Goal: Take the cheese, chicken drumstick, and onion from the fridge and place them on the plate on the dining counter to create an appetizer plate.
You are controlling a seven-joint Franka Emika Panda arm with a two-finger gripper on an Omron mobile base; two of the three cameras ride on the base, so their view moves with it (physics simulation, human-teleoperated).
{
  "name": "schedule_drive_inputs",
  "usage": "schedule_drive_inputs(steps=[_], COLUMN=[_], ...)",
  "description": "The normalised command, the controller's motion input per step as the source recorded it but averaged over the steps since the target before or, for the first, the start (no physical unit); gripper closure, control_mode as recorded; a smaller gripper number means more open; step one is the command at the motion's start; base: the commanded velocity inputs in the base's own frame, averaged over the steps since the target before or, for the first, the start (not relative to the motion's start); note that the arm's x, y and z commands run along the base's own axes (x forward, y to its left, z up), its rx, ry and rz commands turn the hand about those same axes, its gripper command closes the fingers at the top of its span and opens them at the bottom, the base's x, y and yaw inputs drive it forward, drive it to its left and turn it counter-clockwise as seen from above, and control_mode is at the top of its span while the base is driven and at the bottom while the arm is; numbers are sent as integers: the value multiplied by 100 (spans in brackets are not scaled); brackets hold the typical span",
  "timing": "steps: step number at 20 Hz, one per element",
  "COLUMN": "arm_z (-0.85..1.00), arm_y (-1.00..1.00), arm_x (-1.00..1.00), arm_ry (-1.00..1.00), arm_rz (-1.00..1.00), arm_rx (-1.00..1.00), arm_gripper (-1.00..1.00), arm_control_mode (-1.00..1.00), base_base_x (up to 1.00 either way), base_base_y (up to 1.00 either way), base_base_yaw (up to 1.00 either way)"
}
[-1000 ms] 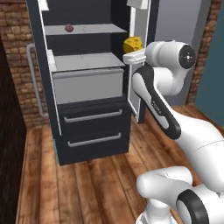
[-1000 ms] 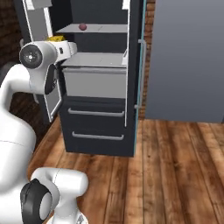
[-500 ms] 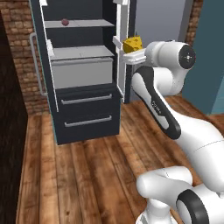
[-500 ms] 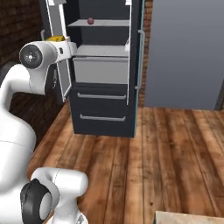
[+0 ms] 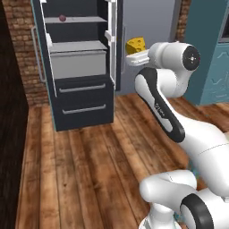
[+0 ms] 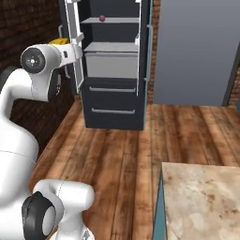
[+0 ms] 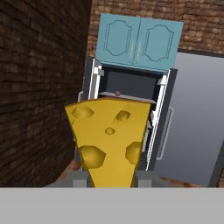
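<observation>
My gripper (image 5: 134, 56) is shut on the cheese (image 5: 136, 45), a yellow wedge with holes, held high in the air to the right of the open fridge (image 5: 85, 96). The hand view has the cheese (image 7: 109, 135) close up, rising between the fingers (image 7: 142, 176). A small pinkish-red onion (image 5: 62, 18) lies on the fridge's upper shelf; it is also the onion (image 6: 102, 18) in the right base view. The corner of the dining counter (image 6: 201, 197) shows at the lower right. The chicken drumstick and the plate are out of view.
A wide grey panel (image 6: 197, 51) stands right of the fridge, with a teal cabinet (image 5: 210, 58) beyond it. Brick wall (image 7: 39, 87) runs along the left. Wooden floor (image 5: 80, 170) stretches between the fridge and the base. The fridge's doors (image 6: 75, 42) stand open.
The whole picture has shifted: the base has backed away from the fridge, which looks smaller, and the counter corner has come into the right base view. The cheese stays in the shut gripper.
</observation>
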Motion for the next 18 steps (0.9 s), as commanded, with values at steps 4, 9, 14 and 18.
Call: schedule_drive_inputs(steps=[4, 9, 14, 18], arm_z=[0, 0, 0, 0], arm_y=[0, 0, 0, 0], arm_x=[0, 0, 0, 0], arm_ry=[0, 0, 0, 0], arm_rz=[0, 0, 0, 0], arm_rx=[0, 0, 0, 0], arm_gripper=[100, 100, 100, 100], arm_control_mode=[100, 100, 100, 100], base_base_x=[-100, -100, -100, -100], base_base_y=[0, 0, 0, 0], base_base_yaw=[-2, -3, -4, -12])
